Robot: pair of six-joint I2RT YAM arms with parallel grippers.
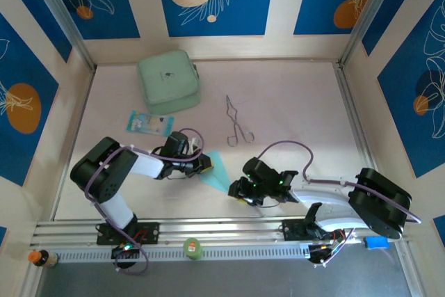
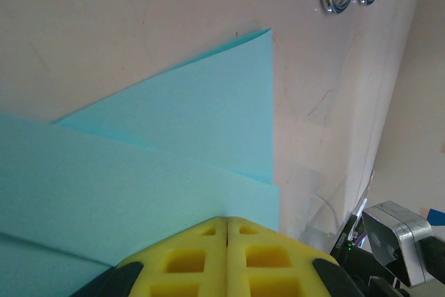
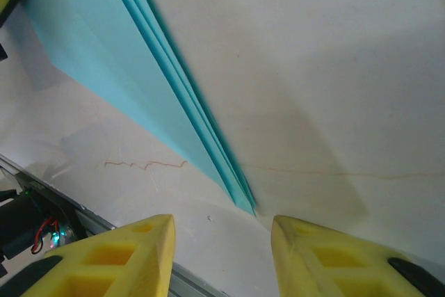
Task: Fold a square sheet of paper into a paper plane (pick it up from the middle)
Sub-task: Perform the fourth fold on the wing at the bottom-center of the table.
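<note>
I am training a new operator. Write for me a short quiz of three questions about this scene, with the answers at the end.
1. True or false: the right gripper is closed on the cyan paper.
2. What does the left gripper pinch? A. the metal tongs B. the cyan paper C. the printed packet
3. Name the thing on the table that lies farthest from the arm bases.
Key: 1 false, its jaws stand apart, short of the paper's tip; 2 B; 3 the green case.
</note>
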